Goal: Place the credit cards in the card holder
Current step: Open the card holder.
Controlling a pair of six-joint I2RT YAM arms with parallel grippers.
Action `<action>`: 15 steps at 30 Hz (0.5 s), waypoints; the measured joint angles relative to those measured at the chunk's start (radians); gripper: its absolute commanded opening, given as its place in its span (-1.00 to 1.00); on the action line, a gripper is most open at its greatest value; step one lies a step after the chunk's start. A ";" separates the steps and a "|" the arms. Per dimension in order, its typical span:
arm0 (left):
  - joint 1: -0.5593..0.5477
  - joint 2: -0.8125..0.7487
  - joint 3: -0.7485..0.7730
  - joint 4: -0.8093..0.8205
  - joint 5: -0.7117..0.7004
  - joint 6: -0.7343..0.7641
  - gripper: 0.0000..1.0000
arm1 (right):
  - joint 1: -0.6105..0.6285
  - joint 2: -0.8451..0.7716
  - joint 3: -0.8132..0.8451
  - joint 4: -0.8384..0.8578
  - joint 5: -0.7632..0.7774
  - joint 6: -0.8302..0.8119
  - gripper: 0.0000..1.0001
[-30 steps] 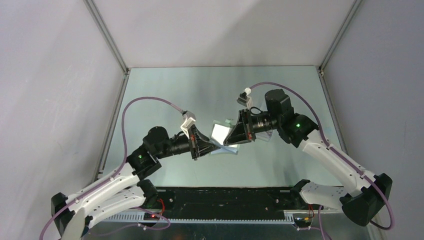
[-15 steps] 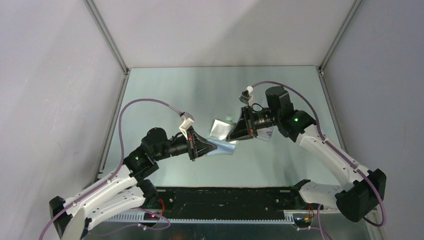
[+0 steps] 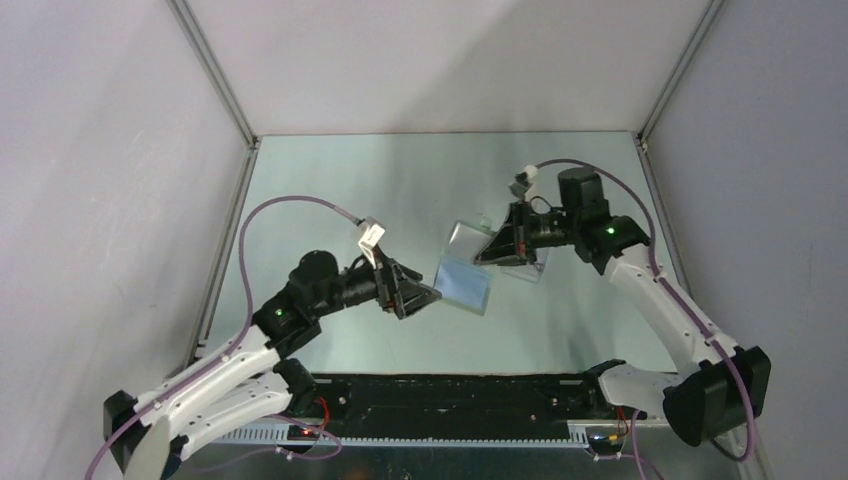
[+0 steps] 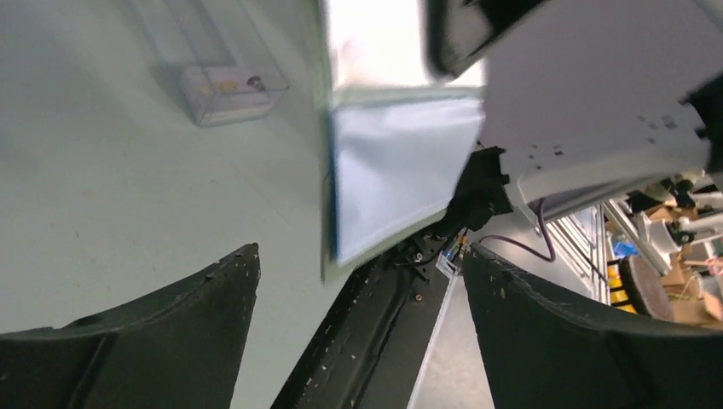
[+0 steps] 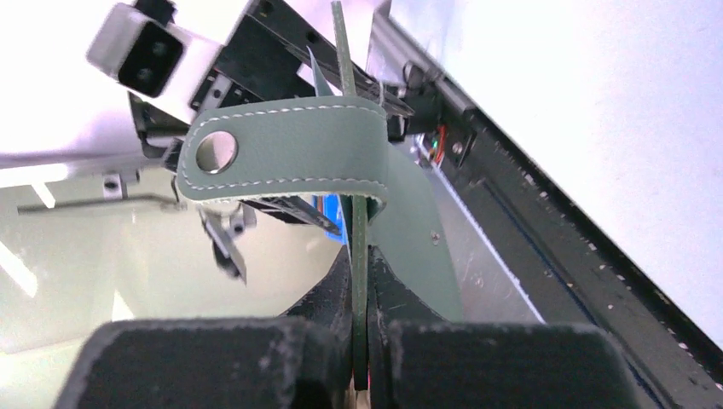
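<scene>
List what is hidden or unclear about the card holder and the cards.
- Top view: the clear case is mostly hidden under the right gripper.
- Left wrist view: the upper half of the card holder is lost in glare and cut by the top edge.
- Right wrist view: the holder is seen edge-on, so its pockets are unseen.
- No view lets the credit cards be identified.

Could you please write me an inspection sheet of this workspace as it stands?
Surface: pale, glossy table.
Job's things: grey card holder open, light-blue inside showing; credit cards not made out.
Clutter: clear plastic case on the table.
Tools: left tool open, facing the card holder, gripping nothing; right tool shut on the card holder's edge.
Cables: purple cable looped over each arm, apart from the card holder.
Surroundings: grey walls with metal frame posts.
</scene>
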 measured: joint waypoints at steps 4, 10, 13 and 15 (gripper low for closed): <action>0.029 0.166 0.038 0.010 0.019 -0.062 0.91 | -0.127 -0.075 -0.001 -0.076 0.056 -0.030 -1.00; 0.040 0.520 0.200 -0.012 0.066 -0.107 0.92 | -0.334 -0.208 -0.001 -0.240 0.165 -0.108 -1.00; 0.040 0.664 0.306 -0.010 0.079 -0.120 0.91 | -0.467 -0.261 -0.001 -0.343 0.248 -0.158 -1.00; 0.039 0.761 0.384 -0.006 0.082 -0.125 0.87 | -0.508 -0.285 0.000 -0.392 0.306 -0.178 -1.00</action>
